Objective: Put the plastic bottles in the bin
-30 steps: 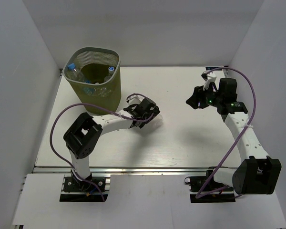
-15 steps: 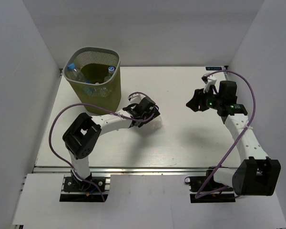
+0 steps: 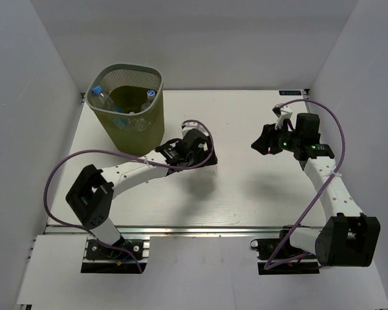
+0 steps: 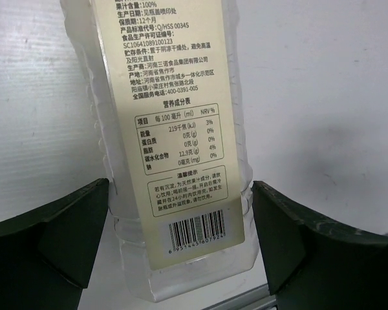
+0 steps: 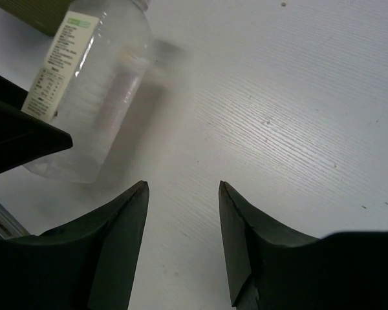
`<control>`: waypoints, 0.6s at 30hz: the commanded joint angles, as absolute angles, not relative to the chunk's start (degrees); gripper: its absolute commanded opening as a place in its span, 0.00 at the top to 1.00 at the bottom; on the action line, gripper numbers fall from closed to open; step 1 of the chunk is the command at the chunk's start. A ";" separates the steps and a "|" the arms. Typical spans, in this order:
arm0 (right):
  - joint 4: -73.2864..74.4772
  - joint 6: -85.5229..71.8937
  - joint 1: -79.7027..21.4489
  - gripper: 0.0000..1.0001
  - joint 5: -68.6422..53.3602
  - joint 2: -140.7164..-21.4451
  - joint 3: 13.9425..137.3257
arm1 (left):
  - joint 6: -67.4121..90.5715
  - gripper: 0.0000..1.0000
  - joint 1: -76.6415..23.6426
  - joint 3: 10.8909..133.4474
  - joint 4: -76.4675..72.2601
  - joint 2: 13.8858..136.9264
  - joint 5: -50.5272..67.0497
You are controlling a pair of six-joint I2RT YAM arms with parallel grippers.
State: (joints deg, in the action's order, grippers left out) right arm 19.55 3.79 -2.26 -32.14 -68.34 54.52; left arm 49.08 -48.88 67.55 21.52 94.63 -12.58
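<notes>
Left arm stretched forward; left tool (image 4: 181, 248) gripping clear cream-labelled bottle (image 4: 174, 155); right tool (image 5: 181, 213) parted, empty.

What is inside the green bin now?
Inside the bin, clear bottles lie against the walls, one with a blue cap. Its bottom is dark, so anything lying deeper is hidden.

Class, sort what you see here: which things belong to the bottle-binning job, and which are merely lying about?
Belongs to the job:
- cream-labelled bottle in the left gripper
- bottles in the bin
- mesh bin
- left gripper

Just there:
- purple cables
- small label strip at the table's far edge
</notes>
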 commanded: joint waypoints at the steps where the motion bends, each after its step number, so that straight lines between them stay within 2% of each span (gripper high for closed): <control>1: 17.84 2.90 -2.20 0.46 -33.66 -66.53 54.67 | 43.34 1.00 -48.96 70.92 22.06 89.39 -11.87; 8: 18.19 3.43 -2.11 0.46 -33.49 -65.83 53.53 | 37.99 1.00 -49.48 79.52 22.68 86.13 -11.34; 14: 17.93 3.78 -2.20 0.46 -33.49 -65.57 52.65 | 30.86 1.00 -48.96 99.55 27.23 85.52 -16.25; 18: 18.02 4.66 -2.20 0.46 -33.14 -65.04 51.94 | 29.10 1.00 -47.99 110.02 35.06 84.29 -37.58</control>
State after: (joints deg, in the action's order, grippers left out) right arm 19.38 3.66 -2.26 -32.53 -66.57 52.64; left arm 32.86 -48.88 104.47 28.64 89.38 -21.37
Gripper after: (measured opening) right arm 0.535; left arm 0.958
